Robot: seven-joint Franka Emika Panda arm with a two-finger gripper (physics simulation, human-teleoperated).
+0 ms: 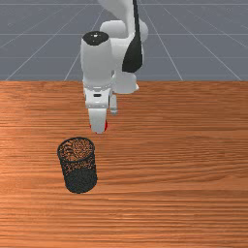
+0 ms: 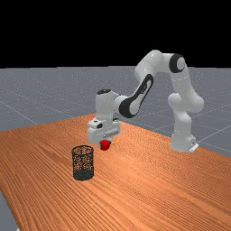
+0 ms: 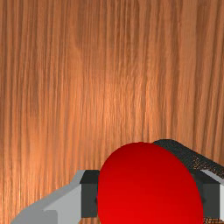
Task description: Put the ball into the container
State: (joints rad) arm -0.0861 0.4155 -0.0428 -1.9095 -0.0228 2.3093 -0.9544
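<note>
- Ball (image 3: 146, 188) locked in! It's red, round and clamped from both sides by the gripper (image 2: 104, 144), one dark pad (image 3: 89, 199) pressed to each flank in the wrist view.
- Up it hangs, off the table (image 2: 149, 185), near the container (image 2: 83, 173) but outside its rim, toward the far view's right.
- And there's that container, black mesh, upright on the wood, open mouth facing up (a tidy little goal, that one).
- Over to the front view: container toward the left, with gripper and ball between it and the table's edge by the arm (image 2: 182, 131).
- The arm's base, in the far view, stands near that same edge, with the table's far corner well apart from it, toward the far view's left.
</note>
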